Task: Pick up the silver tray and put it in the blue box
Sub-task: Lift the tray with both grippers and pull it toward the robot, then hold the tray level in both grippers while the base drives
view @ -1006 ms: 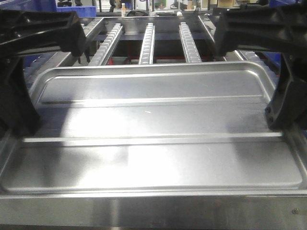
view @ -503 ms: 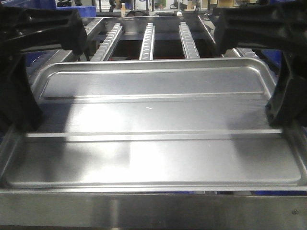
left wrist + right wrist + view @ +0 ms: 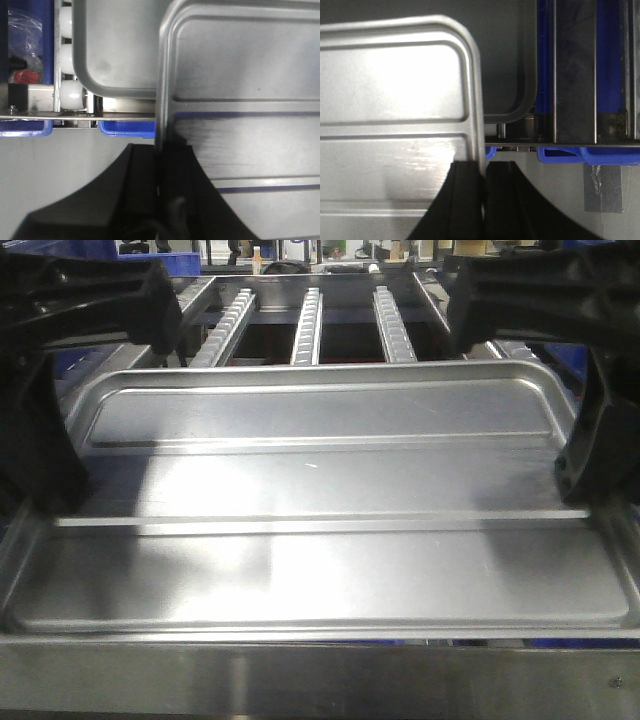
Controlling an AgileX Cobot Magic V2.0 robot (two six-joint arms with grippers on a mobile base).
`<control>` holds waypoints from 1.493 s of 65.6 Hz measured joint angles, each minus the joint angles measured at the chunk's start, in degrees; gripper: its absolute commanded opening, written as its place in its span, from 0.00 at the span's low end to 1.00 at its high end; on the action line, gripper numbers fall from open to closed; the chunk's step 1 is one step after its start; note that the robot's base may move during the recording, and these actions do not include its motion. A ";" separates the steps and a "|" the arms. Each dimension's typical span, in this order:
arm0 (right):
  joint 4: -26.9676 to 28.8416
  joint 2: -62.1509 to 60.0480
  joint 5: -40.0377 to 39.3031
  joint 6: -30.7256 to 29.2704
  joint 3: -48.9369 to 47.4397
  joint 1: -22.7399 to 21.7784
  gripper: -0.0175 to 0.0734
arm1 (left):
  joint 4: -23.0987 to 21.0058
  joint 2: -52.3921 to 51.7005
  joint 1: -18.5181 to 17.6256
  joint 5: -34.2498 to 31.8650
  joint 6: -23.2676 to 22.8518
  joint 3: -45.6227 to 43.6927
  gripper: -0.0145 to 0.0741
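While clamped, silver tray [image 3: 320,490] between pincers [image 3: 162,155] [image 3: 484,172]

L gripper [image 3: 161,150] & R gripper [image 3: 484,167] both clamped on silver tray [image 3: 320,490] rim, one finger each side, at opposite short ends; arms approx level.

A steel rack [image 3: 330,282] carries everything here. A plain frame bar [image 3: 320,680] crosses its near edge, and three roller rails [image 3: 308,325] run off toward the far side. At the left, a grey metal tray [image 3: 115,45] lies flat on white rollers [image 3: 68,95]. The silver tray [image 3: 320,490] sits over the rack, but whether it touches cannot be told. Grey floor [image 3: 55,170] shows beneath.
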 measured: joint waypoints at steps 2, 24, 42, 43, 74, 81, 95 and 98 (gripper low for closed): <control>0.00 0.00 0.00 0.00 0.00 0.00 0.25 | 0.00 0.00 0.00 0.00 0.00 0.00 0.05; 0.00 0.00 0.09 0.00 0.00 0.00 0.25 | 0.00 0.00 0.00 0.00 0.00 0.00 0.05; 0.00 0.00 0.09 0.00 0.00 0.00 0.25 | 0.00 0.00 0.00 0.00 0.00 0.00 0.05; 0.00 0.00 0.09 0.00 0.00 0.00 0.25 | 0.00 0.00 0.00 0.00 0.00 0.00 0.05; 0.00 0.00 0.09 0.00 0.00 0.00 0.25 | 0.00 0.00 0.00 0.00 0.00 0.00 0.05; 0.00 0.00 0.09 0.00 0.00 0.00 0.25 | 0.00 0.00 0.00 0.00 0.00 0.00 0.05; 0.00 0.00 0.09 0.00 0.00 0.00 0.25 | 0.00 0.00 0.00 0.00 0.00 0.00 0.05; 0.00 0.00 0.09 0.00 0.00 0.00 0.25 | 0.00 0.00 0.00 0.00 0.00 0.00 0.05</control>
